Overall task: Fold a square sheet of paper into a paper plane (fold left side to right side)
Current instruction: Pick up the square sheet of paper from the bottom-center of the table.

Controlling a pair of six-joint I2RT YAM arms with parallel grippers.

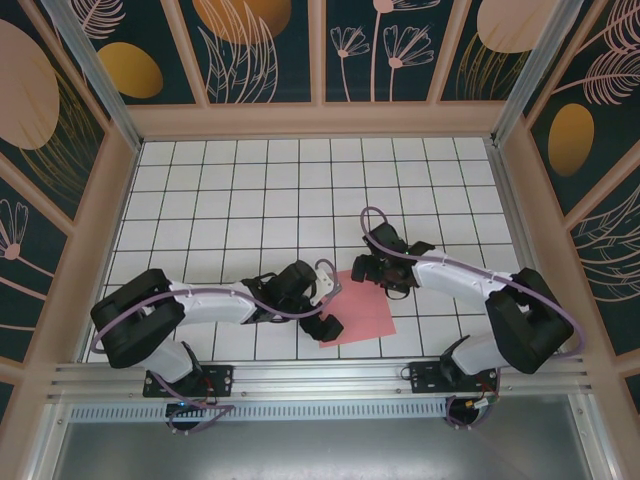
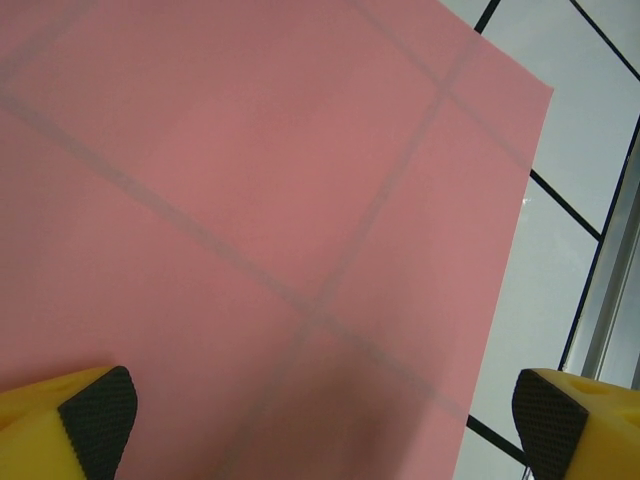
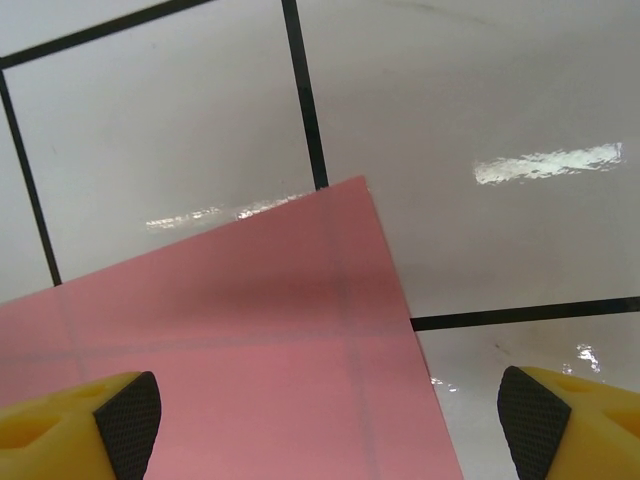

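The square sheet of paper (image 1: 362,313) lies flat on the white grid table near the front edge, salmon pink, with the grid lines showing through it. My left gripper (image 1: 328,300) hovers at its left edge, open, the two fingers standing wide across the pink sheet's edge with nothing between them. My right gripper (image 1: 375,280) is at the sheet's far edge, also open. Its fingers straddle a corner of the paper (image 3: 250,340): the left pad (image 3: 130,420) is over the pink, the right pad (image 3: 530,420) over bare tile. No fold shows in the sheet.
A metal rail (image 1: 320,375) runs along the table's near edge, close to the sheet's front side, and shows as a grey strip (image 2: 622,280) in the left wrist view. Wooden walls (image 1: 320,120) box the table on the other three sides. White tiles stretch behind the grippers.
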